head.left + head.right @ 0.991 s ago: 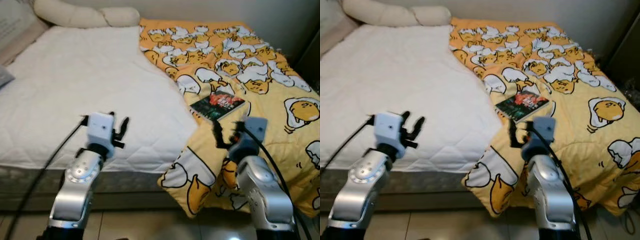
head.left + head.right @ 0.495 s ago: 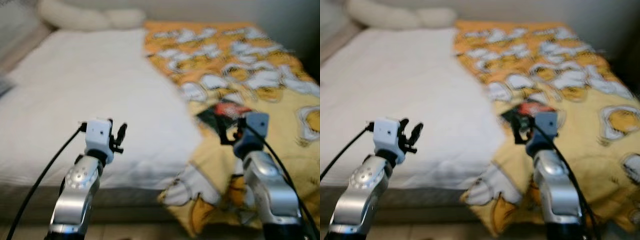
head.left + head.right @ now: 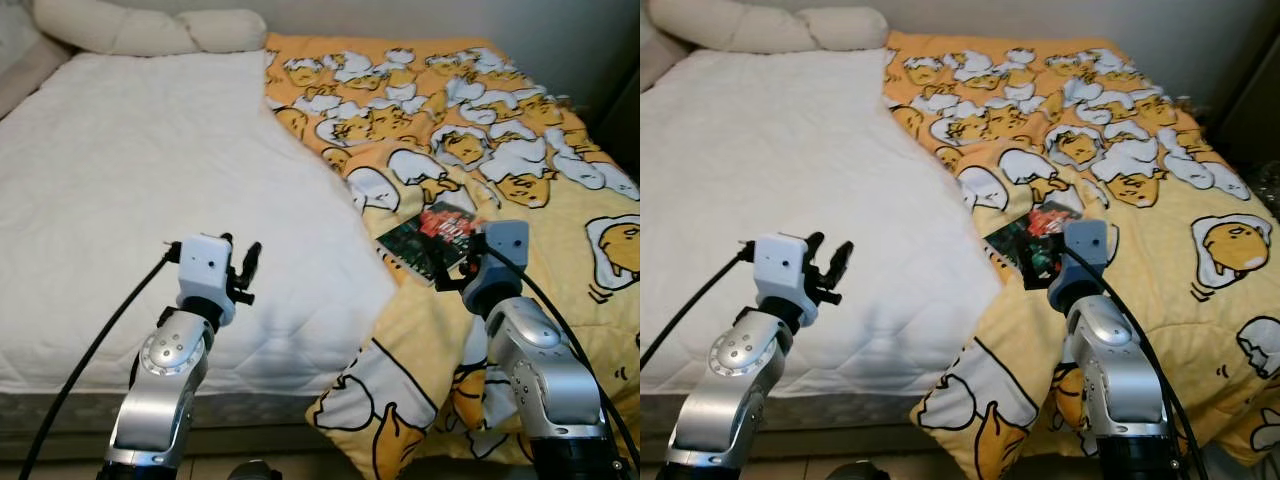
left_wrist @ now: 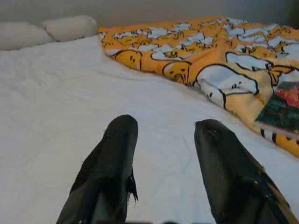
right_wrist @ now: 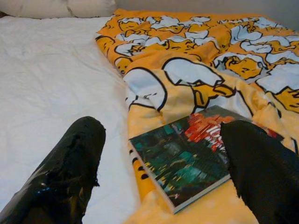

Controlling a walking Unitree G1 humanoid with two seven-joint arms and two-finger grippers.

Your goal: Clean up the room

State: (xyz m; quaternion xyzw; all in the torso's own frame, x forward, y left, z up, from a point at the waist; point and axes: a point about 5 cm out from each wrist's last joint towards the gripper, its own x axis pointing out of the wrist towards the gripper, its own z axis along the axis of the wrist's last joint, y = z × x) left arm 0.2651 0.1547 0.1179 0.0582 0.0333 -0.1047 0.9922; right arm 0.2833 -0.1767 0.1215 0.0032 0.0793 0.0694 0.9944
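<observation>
- Two grippers up in front of the bed [image 3: 150,160], both over its near edge.
- Book [image 3: 432,240] lies flat on the yellow blanket [image 3: 520,130], near the blanket's inner edge where it meets the white mattress cover [image 3: 120,200]; dark cover w/ red patch, one corner pointing toward the robot.
- Right gripper [image 5: 163,158] hovers just above & short of the book, fingers [image 5: 70,163] spread wide apart, nothing between them; in the right wrist view the book sits between the two fingers, not touching either.
- Left gripper [image 3: 240,268] is over the white cover, well left of the book; fingers [image 4: 112,163] apart, holding nothing.
- Blanket covers the right half of the bed, runs diagonally from the head end down to the front; its folded corner hangs over the bed's front edge toward the floor [image 3: 300,465].
- White cover is a wide flat stretch w/ plenty of free room left of the book.
- Long cream pillow [image 3: 140,28] along the head end, against the wall [image 3: 400,18].
- Black cables [image 3: 90,350] trail from both wrists down along the silver arms.
- Dark furniture at far right, beside the bed's right edge; can't tell what it is.
</observation>
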